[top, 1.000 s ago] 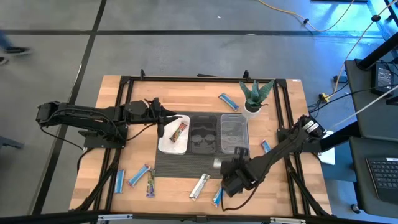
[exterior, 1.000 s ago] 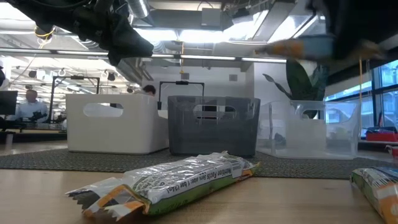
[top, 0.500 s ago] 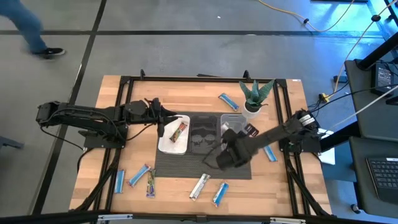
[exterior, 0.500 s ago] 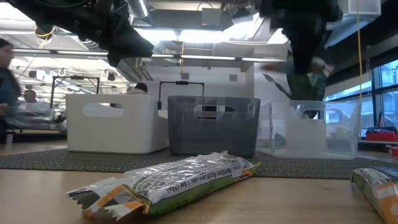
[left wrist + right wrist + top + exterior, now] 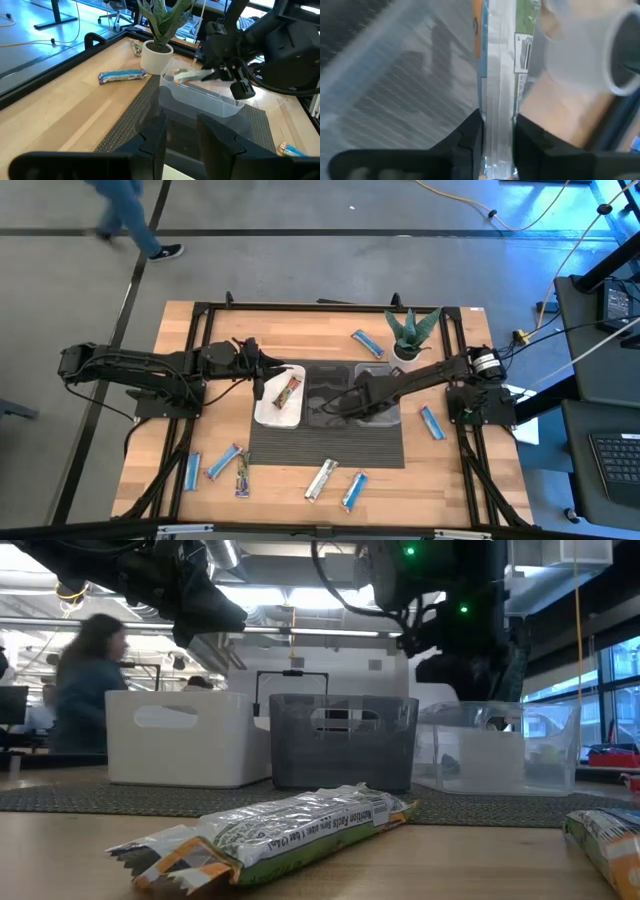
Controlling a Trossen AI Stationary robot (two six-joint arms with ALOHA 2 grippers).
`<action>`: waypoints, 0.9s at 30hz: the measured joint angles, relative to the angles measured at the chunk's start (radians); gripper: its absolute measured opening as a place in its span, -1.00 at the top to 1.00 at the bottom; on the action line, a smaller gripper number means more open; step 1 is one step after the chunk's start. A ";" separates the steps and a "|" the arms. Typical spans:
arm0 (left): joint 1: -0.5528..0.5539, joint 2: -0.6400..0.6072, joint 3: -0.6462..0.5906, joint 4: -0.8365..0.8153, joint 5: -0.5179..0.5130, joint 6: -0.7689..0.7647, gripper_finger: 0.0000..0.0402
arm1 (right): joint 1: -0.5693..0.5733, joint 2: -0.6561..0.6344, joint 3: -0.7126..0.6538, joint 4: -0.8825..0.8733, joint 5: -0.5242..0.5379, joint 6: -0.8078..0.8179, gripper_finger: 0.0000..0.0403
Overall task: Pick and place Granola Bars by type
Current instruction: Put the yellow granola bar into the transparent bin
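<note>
My right gripper [image 5: 350,398] reaches over the clear tray [image 5: 377,412], shut on a silver granola bar [image 5: 192,75] held above that tray's rim. My left gripper [image 5: 262,375] hovers open at the left edge of the white tray [image 5: 268,415], in which a dark red bar [image 5: 288,388] lies flat. The black tray [image 5: 325,418] stands between the two. Loose on the table lie blue bars [image 5: 367,343] [image 5: 432,422] [image 5: 192,471] [image 5: 226,463] [image 5: 353,491], a multicolour bar [image 5: 242,475] and a silver bar [image 5: 321,479]. My right gripper pinches the silver bar between its two fingers [image 5: 472,135]. The fingers are on one end of the bar [image 5: 499,125], and the rest runs out forward along them. The bar is lifted clear, over the clear tray.
The three trays stand in a row on a dark mat [image 5: 325,450]. A potted plant [image 5: 410,335] stands at the far side, right behind the clear tray. Black frame rails run along the table's left and right. A person walks past beyond the far edge.
My right gripper, shut on the silver bar, has swung from the table's near edge toward the far edge, stretching out until it stands over the clear tray. The left arm has kept still.
</note>
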 joint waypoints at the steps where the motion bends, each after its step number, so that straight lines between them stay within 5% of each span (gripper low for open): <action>1: 0.000 0.000 0.000 0.000 0.000 0.000 0.52 | -0.004 0.000 -0.001 0.024 -0.003 -0.012 0.56; 27: 0.000 0.000 0.000 0.000 0.000 -0.001 0.52 | -0.020 0.000 -0.002 0.117 -0.051 -0.076 0.56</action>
